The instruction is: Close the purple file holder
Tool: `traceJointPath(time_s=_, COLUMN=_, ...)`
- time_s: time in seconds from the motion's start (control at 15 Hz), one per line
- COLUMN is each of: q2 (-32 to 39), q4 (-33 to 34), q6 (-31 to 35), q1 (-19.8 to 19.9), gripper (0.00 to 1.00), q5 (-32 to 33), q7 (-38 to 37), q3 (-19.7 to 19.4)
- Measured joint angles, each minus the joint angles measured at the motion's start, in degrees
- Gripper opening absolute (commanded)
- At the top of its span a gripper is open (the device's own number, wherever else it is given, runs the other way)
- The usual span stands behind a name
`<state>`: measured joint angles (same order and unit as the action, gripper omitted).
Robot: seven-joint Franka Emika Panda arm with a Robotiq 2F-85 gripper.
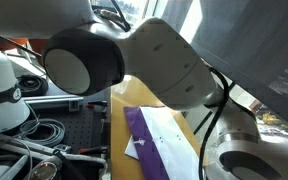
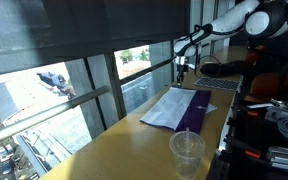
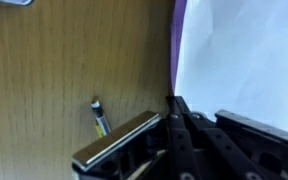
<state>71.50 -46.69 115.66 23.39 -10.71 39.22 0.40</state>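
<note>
Above the long wooden counter point(image 2: 109, 150), my gripper point(image 2: 181, 70) had just shut on the edge of the flat deep-purple file holder point(image 2: 196, 108), which lay open, probably so I could catch its cover.

Right now my black-linked gripper point(image 3: 167, 120) pokes in from the bottom edge, its jaw gap unreadable, over the brown wooden tabletop point(image 3: 54, 60), where the deep-purple file holder point(image 3: 176, 40) shows as a thin strip edging bright white paper sheets point(image 3: 244, 60), and a small dark pen-like stub point(image 3: 99, 116) lies on the wood nearby.
</note>
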Motion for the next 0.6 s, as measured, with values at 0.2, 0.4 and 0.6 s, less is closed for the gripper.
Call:
traceJointPath(time_s=0.2, q2=-0.37, q4=0.66, q6=-0.14, q1=0.33, gripper=0.00, q5=-0.16, q7=0.00, q3=0.00)
traceJointPath(time_s=0.4, q2=-1.43, q4=0.71, q6=-1.27, q1=0.31, gripper=0.00, q5=0.16, q7=0.00, q3=-0.07)
traceJointPath(time_s=0.6, q2=-3.32, q4=0.36, q6=-4.08, q1=-0.63, gripper=0.00, q5=2.02, q7=-0.30, q3=-1.07)
